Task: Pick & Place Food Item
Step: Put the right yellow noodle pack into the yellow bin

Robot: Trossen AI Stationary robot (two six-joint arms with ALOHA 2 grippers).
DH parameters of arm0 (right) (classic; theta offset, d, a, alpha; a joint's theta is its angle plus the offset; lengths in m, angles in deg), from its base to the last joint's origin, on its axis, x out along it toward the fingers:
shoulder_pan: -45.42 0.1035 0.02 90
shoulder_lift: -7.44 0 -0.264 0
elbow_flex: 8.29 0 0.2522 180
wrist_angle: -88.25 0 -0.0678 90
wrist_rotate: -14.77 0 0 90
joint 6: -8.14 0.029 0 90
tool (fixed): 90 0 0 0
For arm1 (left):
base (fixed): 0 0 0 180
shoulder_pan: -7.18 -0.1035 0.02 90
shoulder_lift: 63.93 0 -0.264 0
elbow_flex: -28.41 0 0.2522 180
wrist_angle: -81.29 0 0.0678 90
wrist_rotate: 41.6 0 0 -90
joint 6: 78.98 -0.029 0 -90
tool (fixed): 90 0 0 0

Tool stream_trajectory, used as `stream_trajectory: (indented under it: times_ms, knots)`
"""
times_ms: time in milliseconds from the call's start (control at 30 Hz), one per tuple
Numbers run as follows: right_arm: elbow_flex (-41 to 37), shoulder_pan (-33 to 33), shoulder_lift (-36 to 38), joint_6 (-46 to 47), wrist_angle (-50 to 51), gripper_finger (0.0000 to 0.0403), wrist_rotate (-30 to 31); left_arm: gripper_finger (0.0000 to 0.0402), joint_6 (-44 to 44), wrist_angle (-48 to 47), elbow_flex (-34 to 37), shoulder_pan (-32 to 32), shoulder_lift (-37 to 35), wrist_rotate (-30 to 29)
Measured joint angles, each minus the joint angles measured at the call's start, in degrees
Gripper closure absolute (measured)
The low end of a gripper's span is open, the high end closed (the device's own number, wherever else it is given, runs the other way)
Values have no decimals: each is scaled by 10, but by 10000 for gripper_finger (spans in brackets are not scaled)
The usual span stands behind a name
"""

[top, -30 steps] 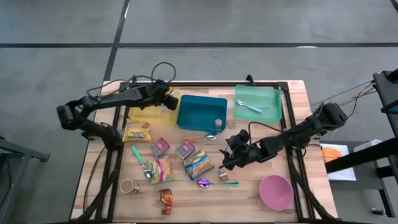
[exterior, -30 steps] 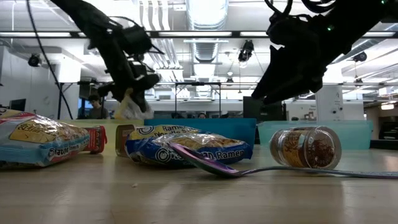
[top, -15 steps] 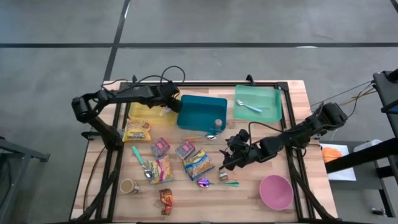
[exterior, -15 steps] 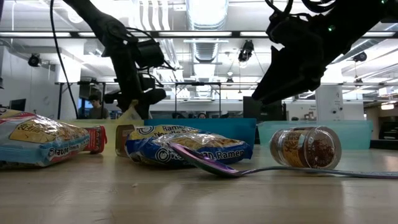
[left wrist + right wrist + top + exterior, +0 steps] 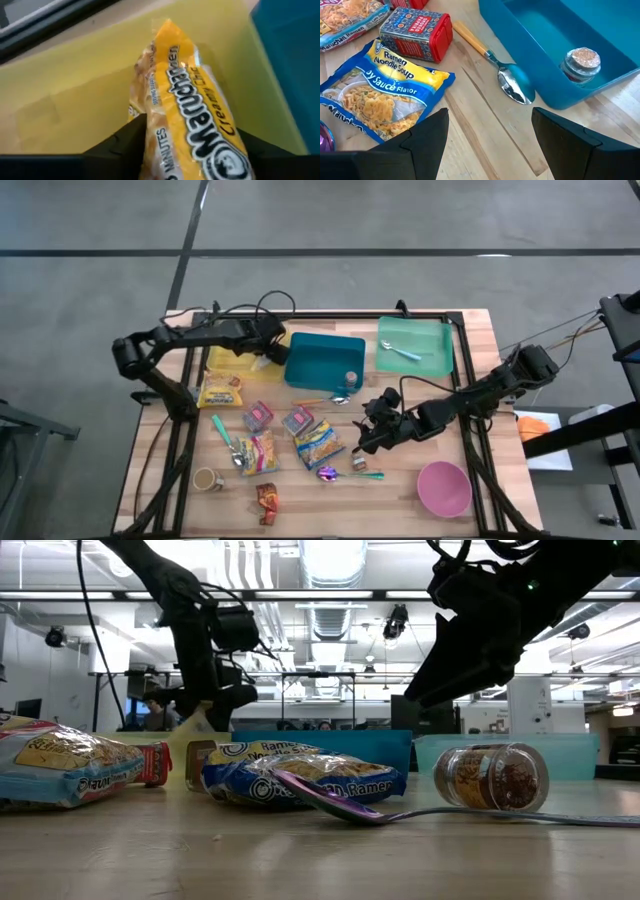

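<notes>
Yellow ramen packet [image 5: 195,115], Maruchan lettering, lies in the yellow tray [image 5: 228,358] at the far left of the table [image 5: 480,330]; one end rests on the tray floor, close to the wall shared with the teal bin [image 5: 322,360]. Left gripper [image 5: 268,348] sits over that tray's right end. In the left wrist view its 2 dark fingers [image 5: 122,142] flank the packet's near end; whether they press on it or stand just clear, cannot tell.

Teal bin is just right of the yellow tray, a small cork-topped jar [image 5: 580,65] inside at its near right corner. Green tray [image 5: 414,345] further right, a spoon [image 5: 402,352] in it.

Right gripper [image 5: 368,435] hovers mid-table, near side of the teal bin, fingers [image 5: 427,135] apart with nothing between them. Below it in the right wrist view: blue ramen packet [image 5: 382,97], a red-and-blue tin [image 5: 417,34], an orange-handled spoon [image 5: 495,67] lying against the bin's near wall.

Rest of the table: another yellow packet [image 5: 220,390] near side of the yellow tray, a teal-handled spoon [image 5: 224,436], a purple spoon [image 5: 330,802], a jar on its side [image 5: 495,777], a mug [image 5: 207,478], a pink bowl [image 5: 444,487] at near right.
</notes>
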Motion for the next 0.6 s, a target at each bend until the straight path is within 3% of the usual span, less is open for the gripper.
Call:
stream_trajectory:
  times_ms: [267, 600]
  knots:
    - [0, 0, 0, -5, -2, 120, 0, 136, 0, -9, 0, 0, 0, 0]
    - [0, 0, 0, -10, -4, 120, 0, 123, 0, -8, -1, 0, -1, 2]
